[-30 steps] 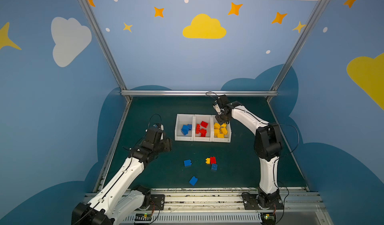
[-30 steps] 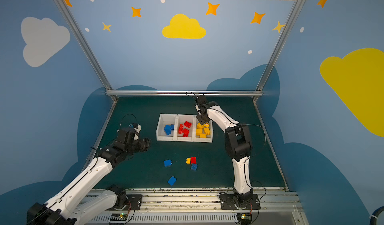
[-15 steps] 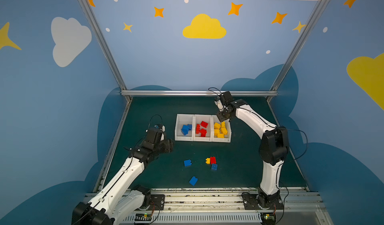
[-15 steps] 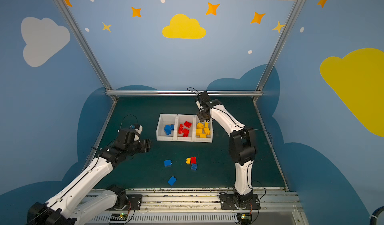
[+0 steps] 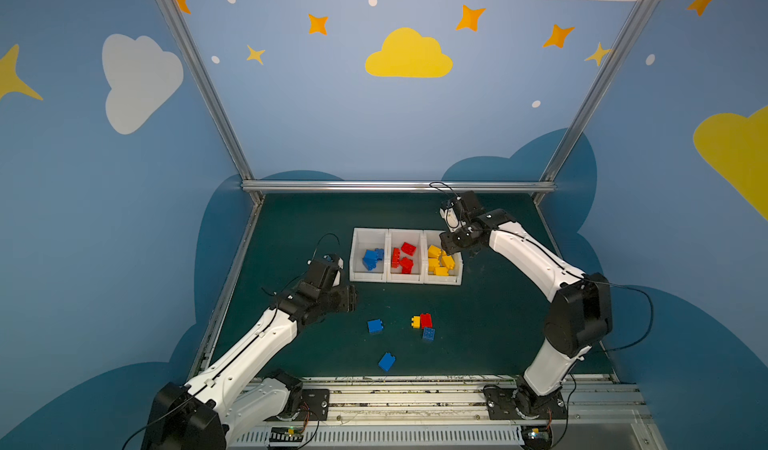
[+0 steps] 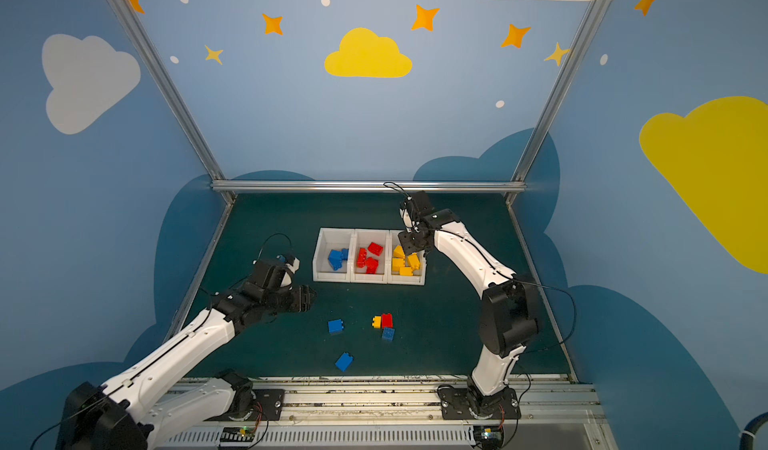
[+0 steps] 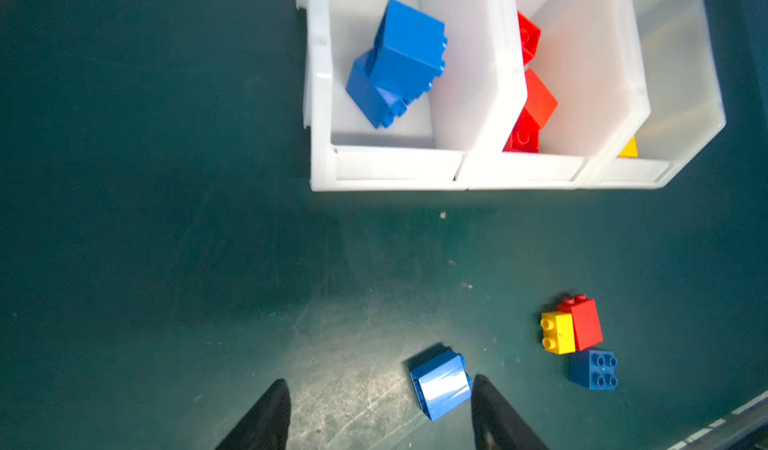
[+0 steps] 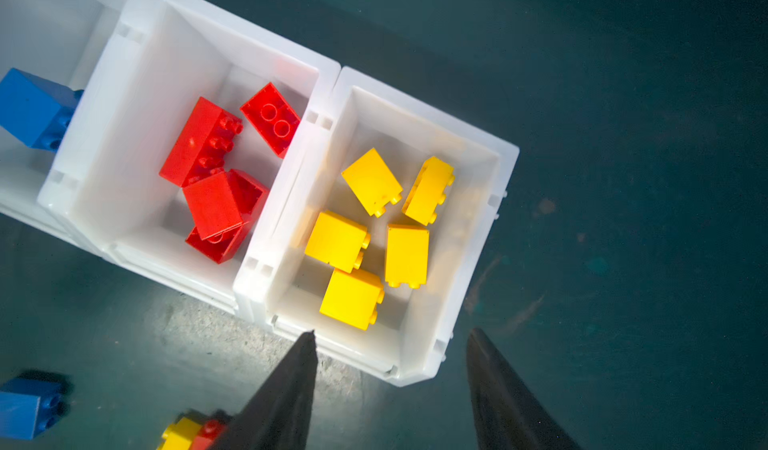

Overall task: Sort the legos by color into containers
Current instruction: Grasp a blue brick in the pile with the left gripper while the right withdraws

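The left gripper (image 7: 380, 406) has its fingers (image 7: 270, 414) apart and empty. In its wrist view a blue brick (image 7: 441, 383) lies on its side on the mat (image 7: 166, 261) between them, close to one finger rather than centred. The right gripper (image 8: 390, 369) is likewise parted with nothing in it, poised by the front lip of the yellow bin (image 8: 494, 178), which holds five yellow bricks (image 8: 338, 242). Further out, the bins (image 5: 368, 276) sit in a row, blue, red, yellow. A loose yellow brick (image 7: 557, 332) touches a red brick (image 7: 584, 323), with a second blue brick (image 7: 593, 370) just beside them. If the left fingers close off-centre, the near finger could nudge the blue brick so it pivots out of the grip. Picking from the touching pair risks dragging the wrong colour along. The right fingers, so near the bin wall, could knock the row on the way out. Only a top view shows a third blue brick (image 5: 386, 361) near the front rail, and that the left gripper is well above the mat. The left wrist view shows just a sliver of yellow in the far bin.
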You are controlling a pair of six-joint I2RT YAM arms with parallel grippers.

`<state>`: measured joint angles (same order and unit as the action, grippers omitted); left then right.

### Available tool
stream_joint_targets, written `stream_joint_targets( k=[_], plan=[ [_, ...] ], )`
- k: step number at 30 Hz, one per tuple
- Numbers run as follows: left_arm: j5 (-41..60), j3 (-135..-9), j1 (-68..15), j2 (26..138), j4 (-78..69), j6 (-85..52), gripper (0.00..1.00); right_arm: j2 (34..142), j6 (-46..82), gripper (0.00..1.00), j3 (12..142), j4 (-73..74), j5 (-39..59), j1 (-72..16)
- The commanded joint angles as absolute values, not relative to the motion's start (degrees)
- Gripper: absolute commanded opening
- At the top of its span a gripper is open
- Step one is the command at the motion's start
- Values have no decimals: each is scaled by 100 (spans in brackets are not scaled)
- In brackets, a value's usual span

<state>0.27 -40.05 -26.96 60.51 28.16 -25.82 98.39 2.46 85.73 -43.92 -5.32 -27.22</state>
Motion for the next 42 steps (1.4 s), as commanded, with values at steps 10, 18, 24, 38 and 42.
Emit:
stream_joint_targets(
  k=[10,18,24,38,42],
  plan=[
    [79,-4156,-3780,7049,3151,-3435,74,8532,941,58,7141,-4263,-281,-2708],
    [253,-4531,-4151,8077,3148,-3697,76,8232,1092,59,6593,-4133,-220,-2693],
    [237,-4830,-4298,8713,3185,-3673,76,8151,1081,59,6469,-4133,-219,-2654],
    [193,-5210,-4541,9473,3243,-3341,69,8090,1138,59,6355,-4096,-208,-2592],
    [29,-5369,-4648,9731,3443,-3245,62,8072,1160,58,6334,-4120,-228,-2593]
  ],
)
